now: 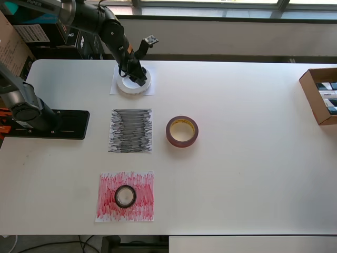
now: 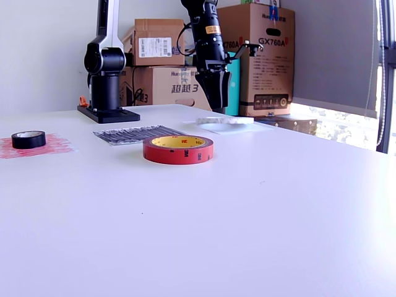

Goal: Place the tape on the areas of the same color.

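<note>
The white tape lies flat on the plain white sheet at the far side of the table. My gripper points down right over this ring, its tips at or just above it; how the jaws stand is hidden. The dark-red tape with a yellowish core lies on bare table, right of the black-scribbled sheet in the overhead view. The small black tape rests on the red-scribbled sheet.
The arm's black base stands at the table's left edge in the overhead view. An open cardboard box sits at the right edge. Stacked cartons stand behind the table.
</note>
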{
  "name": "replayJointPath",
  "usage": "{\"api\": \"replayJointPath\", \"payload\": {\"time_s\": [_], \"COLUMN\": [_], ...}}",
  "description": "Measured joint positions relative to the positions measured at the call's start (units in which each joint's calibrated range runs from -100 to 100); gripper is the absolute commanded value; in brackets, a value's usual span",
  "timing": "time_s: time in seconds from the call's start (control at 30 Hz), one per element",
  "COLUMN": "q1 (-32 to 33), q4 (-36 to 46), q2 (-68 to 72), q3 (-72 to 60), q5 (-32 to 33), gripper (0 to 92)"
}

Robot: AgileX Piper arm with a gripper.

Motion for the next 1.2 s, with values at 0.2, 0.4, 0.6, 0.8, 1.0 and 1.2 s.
{"api": "replayJointPath", "payload": {"time_s": [0.2,0.4,0.6,0.8,1.0,1.2], "q1": [0.0,0.0,-0.45,-4.91,-12.12,-20.62], "q4": [0.0,0.0,0.32,0.04,-0.12,0.72], "q2": [0.0,-0.3,-1.2,-1.2,-0.11,0.04], "q3": [0.0,-0.26,-1.34,-6.39,-10.03,-9.32], "q5": [0.09,0.09,0.09,0.09,0.09,0.09], "gripper": [66.8,66.8,66.8,66.8,66.8,66.9]}}
